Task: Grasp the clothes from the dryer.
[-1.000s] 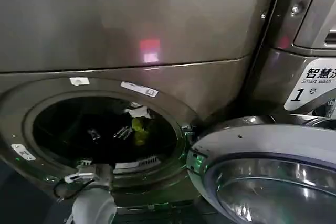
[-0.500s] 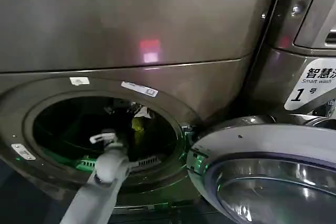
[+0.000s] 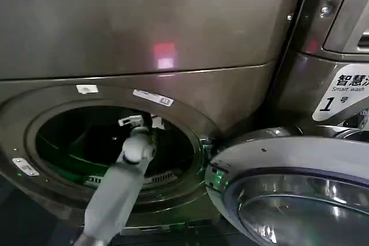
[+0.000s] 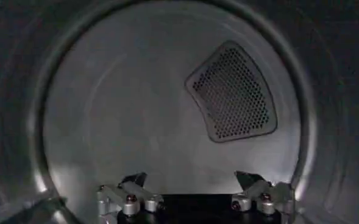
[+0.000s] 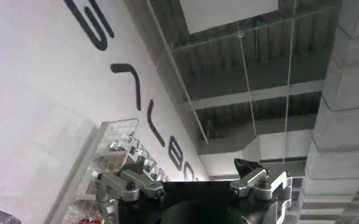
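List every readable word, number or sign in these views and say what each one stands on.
"智慧" then a cut-off character, "Smart wash", "1号": white label on the neighbouring machine.
Small white stickers on the dryer ring: print too small to read.
Large dark letters on the white wall, right wrist view: cropped, unreadable.

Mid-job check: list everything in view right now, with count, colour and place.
dryer: one, bronze-grey, front; porthole open
door: one, grey rim around glass, swung open at right
stickers: three, white, on porthole ring
clothes: one white scrap visible, in drum beside left gripper
vent panel: one, grey, perforated, drum's back wall
neighbouring machine: one, bronze-grey, right; white "1" label
left gripper: inside drum, fingers open, empty
right gripper: parked, fingers open, facing wall and ceiling
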Available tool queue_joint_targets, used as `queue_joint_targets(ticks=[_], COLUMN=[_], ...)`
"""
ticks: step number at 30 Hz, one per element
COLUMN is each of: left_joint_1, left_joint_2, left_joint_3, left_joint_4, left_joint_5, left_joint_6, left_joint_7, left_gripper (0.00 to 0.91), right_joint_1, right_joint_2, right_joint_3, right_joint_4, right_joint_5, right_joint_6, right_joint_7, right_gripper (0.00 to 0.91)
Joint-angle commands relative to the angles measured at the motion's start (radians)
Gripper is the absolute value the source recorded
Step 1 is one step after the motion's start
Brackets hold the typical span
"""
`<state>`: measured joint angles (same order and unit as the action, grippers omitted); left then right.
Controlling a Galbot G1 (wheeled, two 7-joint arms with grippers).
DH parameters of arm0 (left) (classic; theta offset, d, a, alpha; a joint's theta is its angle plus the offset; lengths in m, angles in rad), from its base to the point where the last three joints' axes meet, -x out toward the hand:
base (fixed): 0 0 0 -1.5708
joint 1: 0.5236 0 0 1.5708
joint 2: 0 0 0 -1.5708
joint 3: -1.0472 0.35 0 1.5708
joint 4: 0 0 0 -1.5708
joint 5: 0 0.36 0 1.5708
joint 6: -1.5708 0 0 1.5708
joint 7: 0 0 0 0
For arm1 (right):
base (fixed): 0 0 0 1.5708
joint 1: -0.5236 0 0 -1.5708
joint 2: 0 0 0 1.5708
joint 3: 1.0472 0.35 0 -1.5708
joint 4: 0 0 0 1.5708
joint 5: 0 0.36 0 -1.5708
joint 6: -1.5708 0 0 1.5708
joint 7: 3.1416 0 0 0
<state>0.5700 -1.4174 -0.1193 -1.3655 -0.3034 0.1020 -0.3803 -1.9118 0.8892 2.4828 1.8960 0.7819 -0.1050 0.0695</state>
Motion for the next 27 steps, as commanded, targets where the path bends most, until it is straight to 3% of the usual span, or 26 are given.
queue_joint_targets(ticks=[1,7,15,20,23,27], left_joint_1=[-0.163,-0.217,-0.344,-0.422,-0.453,-0.517], left_joint_2=[-0.024,0.050,0.089,0.086,0.083,0.088], left_joint_3=[0.013,0.092,0.192,0.272,0.294,0.338], left_joint_4=[0.227,0.241,0.364,0.477,0.553,0.647], left_joint_5=[-0.020,0.040,0.187,0.335,0.412,0.495], left_joint_6=[0.056,0.250,0.325,0.247,0.124,0.033], left_joint_7=[0.063,0.322,0.762,1.024,1.147,1.288], left_gripper=[0.907,0.907,0.907,0.907,0.907,0.907], right_joint_1=[0.001,0.001,-0.002,-0.013,-0.022,-0.022], right_joint_2=[0.000,-0.001,0.006,0.008,0.010,0.011], right_joint_3=[0.000,0.003,0.008,0.017,0.025,0.021], right_joint_4=[-0.002,-0.006,-0.003,-0.003,-0.006,0.000], right_joint_5=[-0.005,-0.005,-0.006,-0.006,-0.006,-0.007], right_joint_6=[0.000,0.001,0.003,0.005,0.006,0.006], right_joint_7=[0.000,0.000,0.000,-0.001,-0.001,0.000], right_gripper=[0.907,0.907,0.907,0.907,0.907,0.907])
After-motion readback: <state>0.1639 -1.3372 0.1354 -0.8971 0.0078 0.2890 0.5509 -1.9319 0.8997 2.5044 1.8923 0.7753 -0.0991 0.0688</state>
